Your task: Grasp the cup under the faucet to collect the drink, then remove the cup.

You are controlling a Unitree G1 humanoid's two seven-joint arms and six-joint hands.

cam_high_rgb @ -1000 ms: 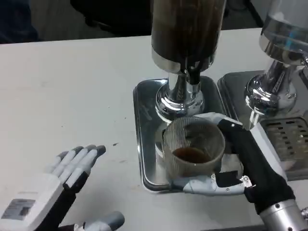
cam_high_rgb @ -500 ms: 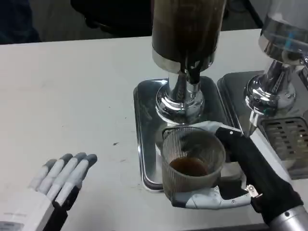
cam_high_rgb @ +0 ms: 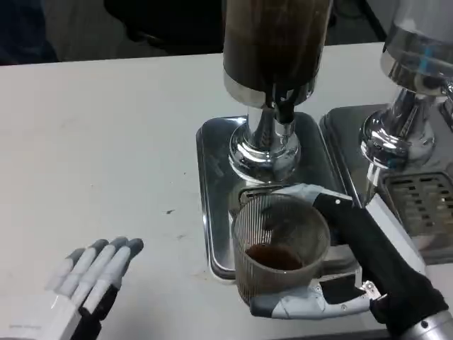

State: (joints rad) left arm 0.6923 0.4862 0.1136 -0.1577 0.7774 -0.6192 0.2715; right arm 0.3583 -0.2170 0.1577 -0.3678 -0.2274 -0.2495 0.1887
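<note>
Ribbed clear cup (cam_high_rgb: 281, 244): holds a little dark drink, gripped by right hand (cam_high_rgb: 354, 273), hanging over near edge of steel drip tray (cam_high_rgb: 212, 184), just clear of faucet (cam_high_rgb: 284, 113). Best kept upright, drawn back slowly. Left hand (cam_high_rgb: 88, 273): empty, fingers extended, above table (cam_high_rgb: 106, 127).

Brown drink, chrome stands, white table

The clear ribbed plastic cup (cam_high_rgb: 281, 248) shows fine vertical lines and a dark brown drink at its bottom. The tall dispenser with the dark brown tank (cam_high_rgb: 274, 42) stands on a mirror-silver base and tray (cam_high_rgb: 212, 184). The right hand (cam_high_rgb: 354, 262) is black with white-grey fingers; the left hand (cam_high_rgb: 78, 283) is white with grey fingertips, above the white table (cam_high_rgb: 106, 142).
</note>
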